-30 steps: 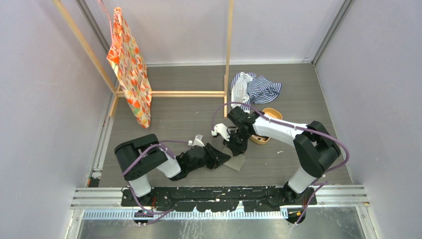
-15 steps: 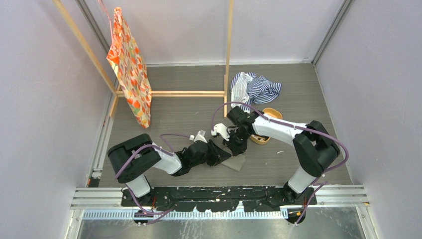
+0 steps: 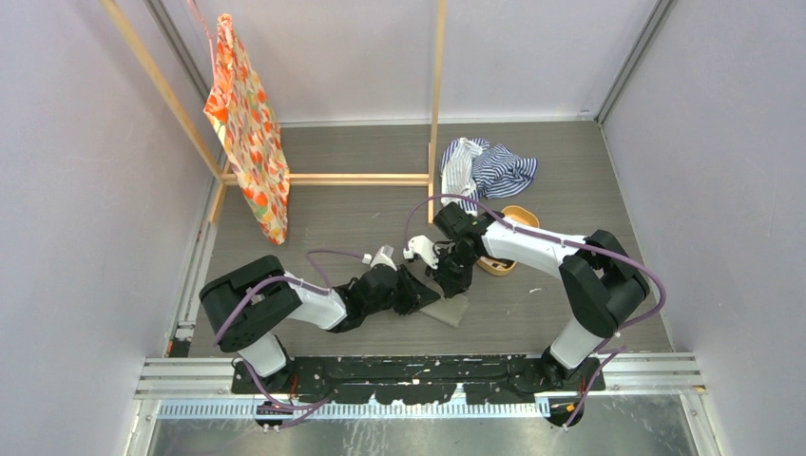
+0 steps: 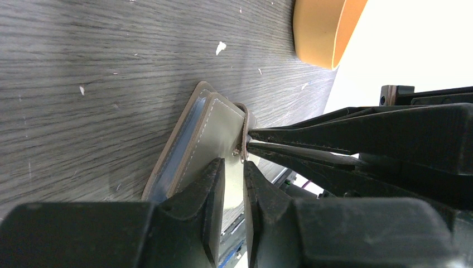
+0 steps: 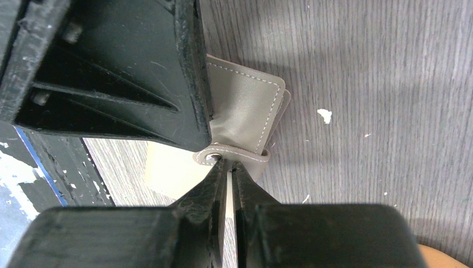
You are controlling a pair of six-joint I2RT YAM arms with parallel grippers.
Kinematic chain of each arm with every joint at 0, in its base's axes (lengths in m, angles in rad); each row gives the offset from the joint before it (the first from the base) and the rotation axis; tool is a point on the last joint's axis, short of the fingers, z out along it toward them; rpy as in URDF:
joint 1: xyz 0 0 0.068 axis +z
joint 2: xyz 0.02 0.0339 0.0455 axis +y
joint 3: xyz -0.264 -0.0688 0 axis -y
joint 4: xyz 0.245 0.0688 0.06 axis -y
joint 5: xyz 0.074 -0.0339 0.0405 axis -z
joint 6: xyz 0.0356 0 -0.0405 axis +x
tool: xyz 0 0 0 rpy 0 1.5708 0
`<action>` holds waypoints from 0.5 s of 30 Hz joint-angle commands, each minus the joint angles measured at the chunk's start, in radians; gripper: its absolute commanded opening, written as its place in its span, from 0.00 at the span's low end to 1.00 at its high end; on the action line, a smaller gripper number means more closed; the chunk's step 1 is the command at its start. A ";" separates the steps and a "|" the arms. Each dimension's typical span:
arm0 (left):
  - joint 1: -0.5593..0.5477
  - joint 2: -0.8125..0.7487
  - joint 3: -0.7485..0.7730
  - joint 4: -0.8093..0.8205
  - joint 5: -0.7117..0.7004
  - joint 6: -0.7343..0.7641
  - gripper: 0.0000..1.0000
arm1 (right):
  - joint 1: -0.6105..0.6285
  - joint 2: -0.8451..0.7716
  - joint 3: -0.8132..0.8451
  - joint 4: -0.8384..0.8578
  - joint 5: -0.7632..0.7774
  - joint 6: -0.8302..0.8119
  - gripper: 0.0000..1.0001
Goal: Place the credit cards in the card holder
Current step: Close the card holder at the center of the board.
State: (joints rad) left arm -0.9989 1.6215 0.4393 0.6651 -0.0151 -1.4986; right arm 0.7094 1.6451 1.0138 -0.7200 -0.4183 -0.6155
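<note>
The grey-taupe card holder (image 3: 452,311) lies on the wood floor between both grippers. In the left wrist view the card holder (image 4: 215,131) tilts up on one edge, and a pale blue strip (image 4: 174,161), like a credit card's edge, shows between its layers. My right gripper (image 5: 228,166) is shut on the closing tab (image 5: 248,156) beside the metal snap, and is also seen from above (image 3: 445,283). My left gripper (image 4: 234,172) reaches over the holder with its jaws a narrow gap apart. The holder's pale face shows in that gap. Whether they pinch it is unclear.
An orange-tan oval tray (image 3: 518,218) sits just right of the right arm's wrist. A striped cloth (image 3: 489,169) lies behind it. A wooden frame (image 3: 437,104) with a floral bag (image 3: 249,123) stands at the back left. A pale flat panel (image 5: 167,167) lies under the left gripper.
The left arm has swung its elbow to the left and kept its fingertips about where they were, at the holder. The right gripper has kept still on the tab.
</note>
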 commanded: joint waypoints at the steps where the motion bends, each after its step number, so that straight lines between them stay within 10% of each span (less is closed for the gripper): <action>1: 0.008 -0.046 -0.006 -0.070 -0.028 0.053 0.24 | 0.009 0.013 0.026 0.018 -0.032 -0.010 0.14; 15: 0.008 0.063 0.027 0.051 0.041 -0.003 0.18 | 0.008 0.016 0.028 0.015 -0.033 -0.013 0.14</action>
State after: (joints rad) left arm -0.9981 1.6485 0.4515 0.6861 0.0055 -1.4944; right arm 0.7094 1.6455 1.0138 -0.7200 -0.4210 -0.6193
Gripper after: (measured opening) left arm 0.191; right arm 0.137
